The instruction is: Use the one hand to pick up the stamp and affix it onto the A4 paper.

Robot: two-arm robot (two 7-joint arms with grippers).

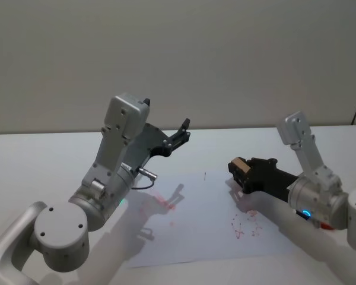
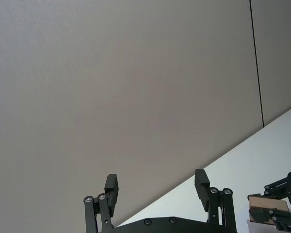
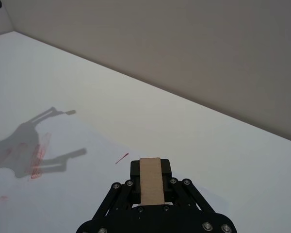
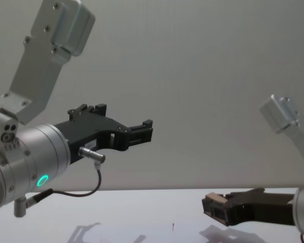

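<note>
Flanking paper (image 1: 196, 231): right gripper (image 1: 242, 173) with stamp (image 1: 239, 164)

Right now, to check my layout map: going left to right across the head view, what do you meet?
Left tool, open and raised → stamp, clamped in the right tool → right arm's blue light.

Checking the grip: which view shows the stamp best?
Right wrist view: the stamp faces the camera, clamped in the right gripper. Head, chest and left wrist views catch a small tan end. The left gripper hangs raised, open.
</note>
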